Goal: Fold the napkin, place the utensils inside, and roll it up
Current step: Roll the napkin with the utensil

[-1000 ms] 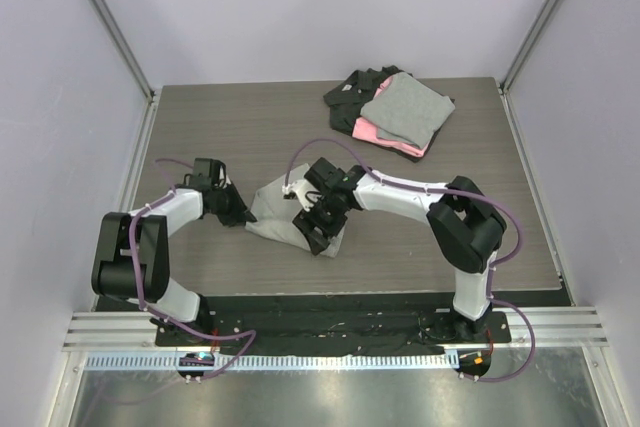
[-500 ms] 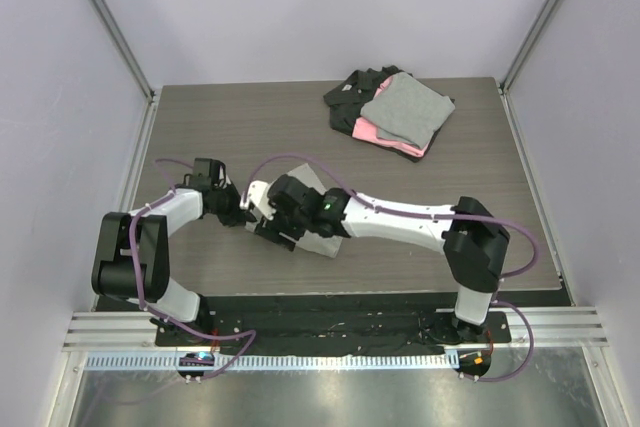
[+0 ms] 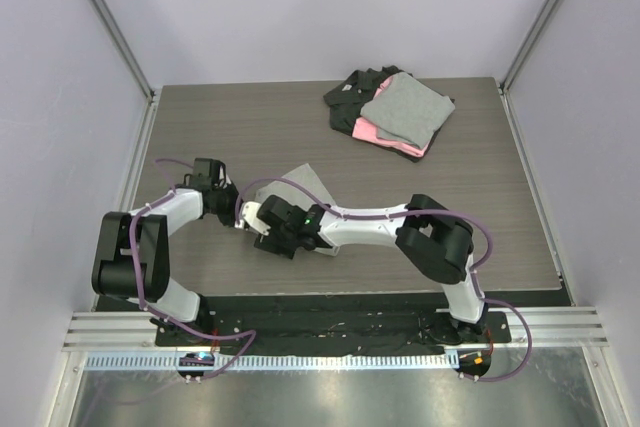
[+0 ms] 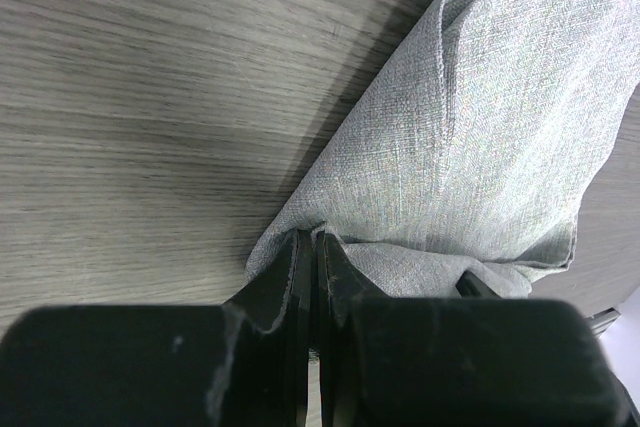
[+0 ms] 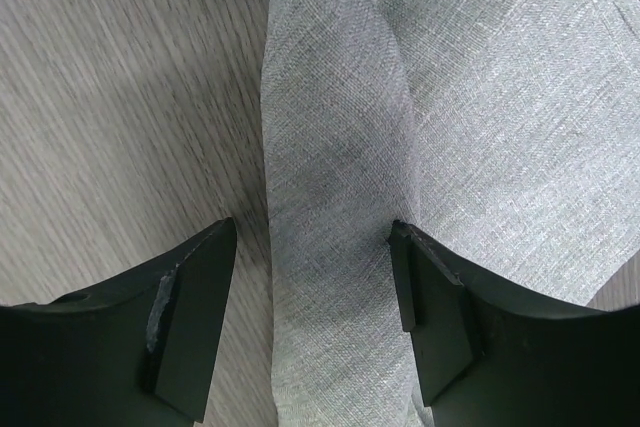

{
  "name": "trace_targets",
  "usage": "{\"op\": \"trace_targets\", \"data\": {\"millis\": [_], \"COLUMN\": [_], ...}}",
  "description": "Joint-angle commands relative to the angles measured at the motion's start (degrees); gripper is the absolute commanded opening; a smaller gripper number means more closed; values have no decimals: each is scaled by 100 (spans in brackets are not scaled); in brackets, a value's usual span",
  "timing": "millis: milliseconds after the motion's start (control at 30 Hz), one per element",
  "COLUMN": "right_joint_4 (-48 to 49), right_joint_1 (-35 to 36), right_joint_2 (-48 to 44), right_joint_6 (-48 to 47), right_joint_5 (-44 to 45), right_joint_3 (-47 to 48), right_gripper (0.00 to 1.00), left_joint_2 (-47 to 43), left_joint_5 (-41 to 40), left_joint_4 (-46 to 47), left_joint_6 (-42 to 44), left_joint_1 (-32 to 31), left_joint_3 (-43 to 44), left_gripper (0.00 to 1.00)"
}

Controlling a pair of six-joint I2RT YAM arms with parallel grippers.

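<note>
Tightly, left gripper (image 4: 312,239) pinches napkin (image 4: 470,127) edge.

Soft, rough-woven grey cloth napkin (image 5: 340,147); dull, streaky wood-grain bench (image 5: 100,67); scuffed matt black plastic on the right end effector (image 5: 310,232).

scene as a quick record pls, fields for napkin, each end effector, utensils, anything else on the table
napkin: light grey, partly folded, lying on table
left end effector: shut, pinching the napkin's edge
right end effector: open, over the napkin's folded edge, holding nothing
utensils: none in view
elsewhere: cloth stack of grey, pink and black, far right of table, apart from napkin
</note>
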Motion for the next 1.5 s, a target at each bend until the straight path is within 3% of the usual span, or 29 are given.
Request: {"op": "trace_targets", "data": {"millis": [0, 233, 433, 533, 633, 733, 867, 1167, 1333, 1467], "right_joint_4": [270, 261, 42, -221, -599, -933, -1101, -1154, -1171, -1215], "right_joint_1": [-4, -48, -206, -258, -320, -425, -540, -961, -1234, -1401], "right_joint_2": [138, 296, 358, 411, 499, 595, 578, 490, 613, 815], "right_joint_6": [-122, -148, -113, -69, 18, 142, 282, 590, 660, 722], "right_joint_5": [114, 386, 10, -534, -1297, -1739, -2459, -3752, -4332, -4667], "right_joint_3": [112, -1, -54, -2, 112, 183, 139, 130, 174, 288], "right_gripper": [69, 64, 48, 39, 33, 28, 24, 20, 20, 19], "left_joint_2": [197, 162, 118, 21, -119, -400, -787, -2043, -3019, -3415], "left_joint_5": [-84, -66, 13, 92, 49, -284, -733, -1182, -771, -295], "left_joint_4": [-61, -26, 18, 44, -25, -157, -193, -18, 764, 1116], "left_joint_6": [154, 146, 137, 146, 146, 146, 111, -92, -486, -601], "left_joint_1": [-21, -21, -21, -22, -21, -30, -21, -21, -21, -21], "left_joint_3": [-133, -150, -133, -124, -80, -89, -220, -932, -1739, -2119], "left_gripper": [2, 2, 6, 14, 30, 56, 73, 77, 83, 81]}}
